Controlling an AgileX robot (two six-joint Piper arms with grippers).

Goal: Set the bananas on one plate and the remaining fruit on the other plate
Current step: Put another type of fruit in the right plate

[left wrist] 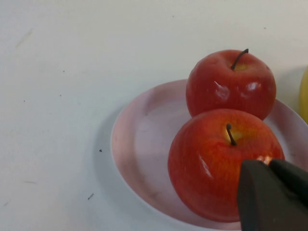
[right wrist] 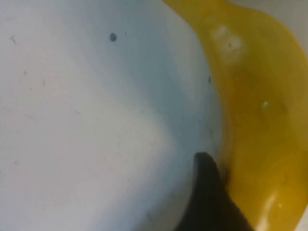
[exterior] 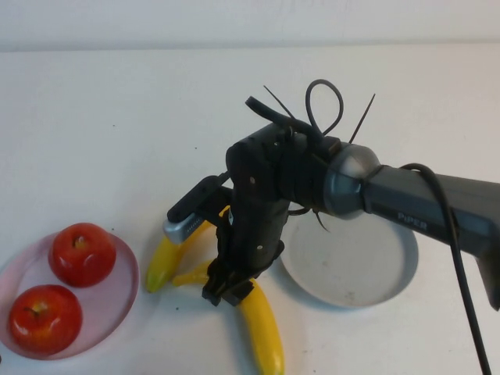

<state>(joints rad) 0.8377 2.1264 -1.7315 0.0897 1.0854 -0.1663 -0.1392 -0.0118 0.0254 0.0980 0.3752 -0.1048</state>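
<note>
Between both plates, right claw (exterior: 227, 291) spread wide over the bananas (exterior: 264, 328); left claw (left wrist: 272, 195) closed, empty.

A: We get bright, even light from above; soft shadows under the right arm (exterior: 406, 207), glare spots on both apples (left wrist: 226, 163).

B: We see the right wrist view blurred, banana (right wrist: 255, 110) out of focus.

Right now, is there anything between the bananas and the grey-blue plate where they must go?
Nothing visible lies on the table between the bananas and the grey-blue plate. Only the right tool is low over the bananas, open. The left tool is shut, beside the apples on the pink plate.
</note>
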